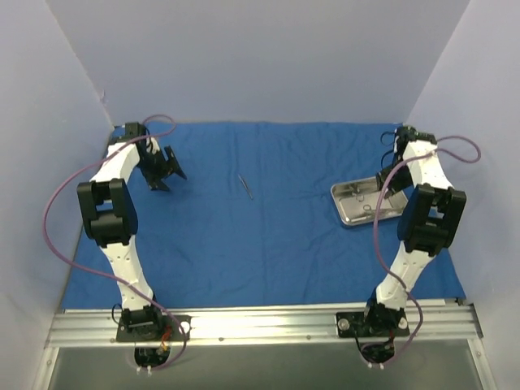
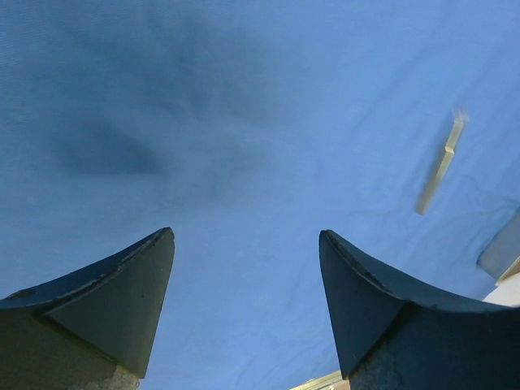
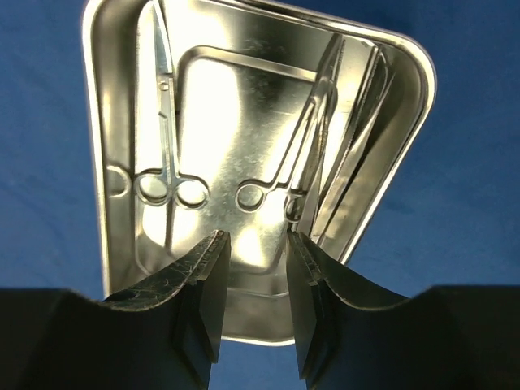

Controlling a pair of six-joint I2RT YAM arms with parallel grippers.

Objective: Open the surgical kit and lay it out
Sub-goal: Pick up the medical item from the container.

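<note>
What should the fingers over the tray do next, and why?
Probably lower the right fingers onto the nearest instrument in the steel tray and close. They hang above it, empty; one instrument lies on the blue cloth.

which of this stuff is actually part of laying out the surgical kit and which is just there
Part of the job:
- blue cloth, spread flat
- steel tray
- scissor-handled instruments in the tray
- lone thin instrument out on the cloth

Not part of it (rig only):
- metal rail
- purple cables
- enclosure walls
</note>
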